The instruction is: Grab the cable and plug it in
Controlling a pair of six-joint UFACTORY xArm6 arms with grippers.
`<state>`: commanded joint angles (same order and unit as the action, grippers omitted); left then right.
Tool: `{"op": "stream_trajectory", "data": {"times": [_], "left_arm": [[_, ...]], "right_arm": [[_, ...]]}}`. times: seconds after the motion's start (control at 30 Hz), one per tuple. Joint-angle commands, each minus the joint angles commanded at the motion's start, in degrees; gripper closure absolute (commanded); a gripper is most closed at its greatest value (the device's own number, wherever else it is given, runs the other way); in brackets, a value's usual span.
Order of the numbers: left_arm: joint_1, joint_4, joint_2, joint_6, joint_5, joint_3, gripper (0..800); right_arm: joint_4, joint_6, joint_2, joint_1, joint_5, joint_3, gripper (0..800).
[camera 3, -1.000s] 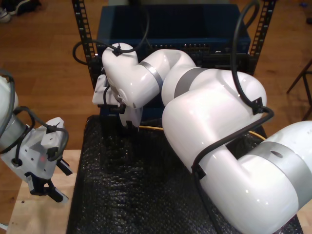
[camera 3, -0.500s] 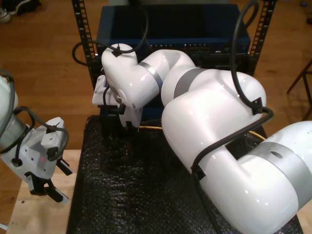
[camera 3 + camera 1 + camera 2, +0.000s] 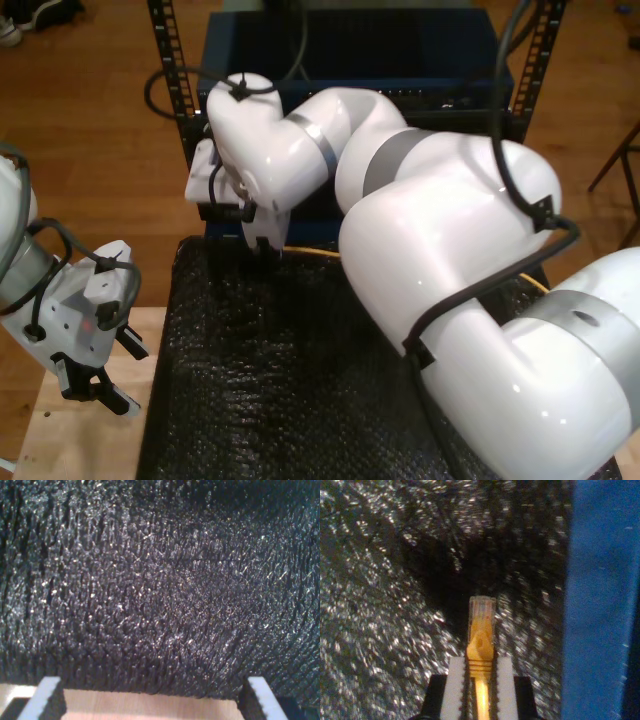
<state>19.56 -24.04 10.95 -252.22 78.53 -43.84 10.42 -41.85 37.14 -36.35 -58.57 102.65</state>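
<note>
Black bubbly mat on a wooden floor, two white arms over it.

My second gripper is clamped on the cable, its clear plug jutting past the white pads above the mat, beside a blue box. My first gripper hangs spread wide with nothing between its fingers, at the mat's edge on the exterior view's left.

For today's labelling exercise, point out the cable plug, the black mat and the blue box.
cable plug (image 3: 481, 611), second wrist view, on its clear tip.
black mat (image 3: 270, 390), exterior view, on a bare middle patch.
blue box (image 3: 600, 595), second wrist view, on its blue wall.
</note>
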Motion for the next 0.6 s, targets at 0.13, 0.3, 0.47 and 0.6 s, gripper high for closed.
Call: {"op": "stream_trajectory", "data": {"times": [0.13,0.3,0.47,0.6], "left_arm": [[0.09,0.00,0.00,0.00,0.09,0.00,0],[0.09,0.00,0.00,0.09,0.26,0.00,0],[0.18,0.00,0.00,0.09,0.53,0.09,0],[0.18,0.00,0.00,0.09,0.62,0.09,0]], "right_arm": [[-0.09,-0.18,-1.32,0.09,-0.53,-0.53,793],[-0.18,-0.70,-2.20,0.09,-2.02,-0.70,793],[-0.18,-2.29,-4.22,0.09,-2.29,-2.55,793],[-0.26,-3.87,-6.07,0.18,-2.29,-4.66,793]]}}
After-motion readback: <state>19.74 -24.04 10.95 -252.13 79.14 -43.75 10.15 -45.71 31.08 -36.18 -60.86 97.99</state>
